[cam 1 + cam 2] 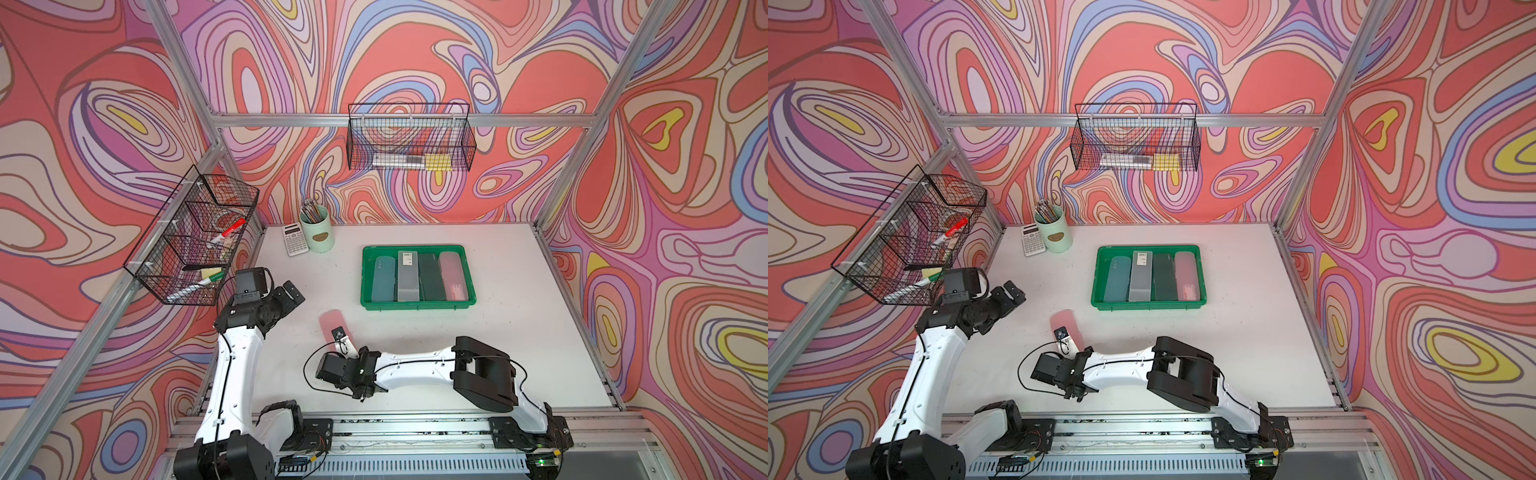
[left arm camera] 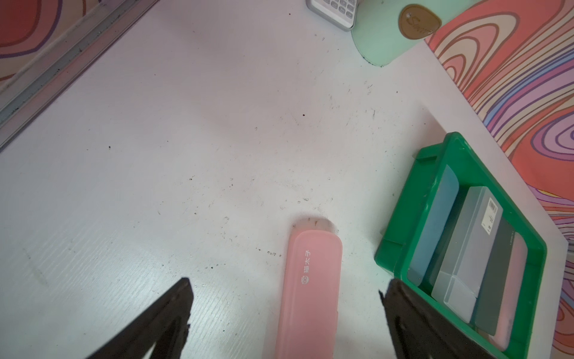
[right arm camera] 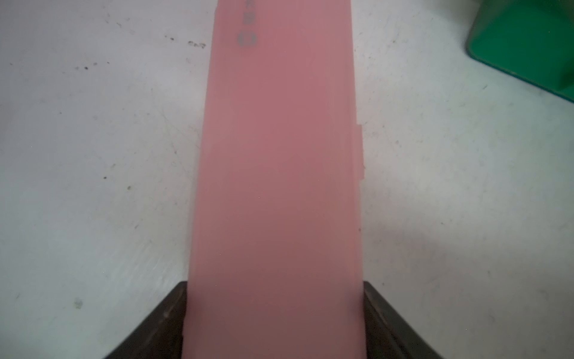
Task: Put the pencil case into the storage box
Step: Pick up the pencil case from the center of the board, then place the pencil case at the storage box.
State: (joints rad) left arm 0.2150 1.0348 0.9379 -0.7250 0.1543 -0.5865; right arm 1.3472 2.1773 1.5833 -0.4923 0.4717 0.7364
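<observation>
A pink pencil case (image 1: 332, 322) lies on the white table, left of and nearer than the storage box (image 1: 417, 306). My right gripper (image 1: 344, 340) is shut on its near end. In the right wrist view both fingers (image 3: 174, 307) press against the sides of the pencil case (image 3: 276, 155). My left gripper (image 1: 293, 293) hangs open to the left of the case, apart from it. The left wrist view shows the case (image 2: 310, 279) beyond my open left gripper (image 2: 287, 284). The green storage box (image 1: 1148, 306) holds several other cases side by side.
A mint pen cup (image 1: 318, 230) and a calculator (image 1: 296, 239) stand at the table's back left. One black wire basket (image 1: 195, 237) hangs on the left wall and another (image 1: 409, 141) on the back wall. The arms' rail (image 1: 415, 428) runs along the front edge.
</observation>
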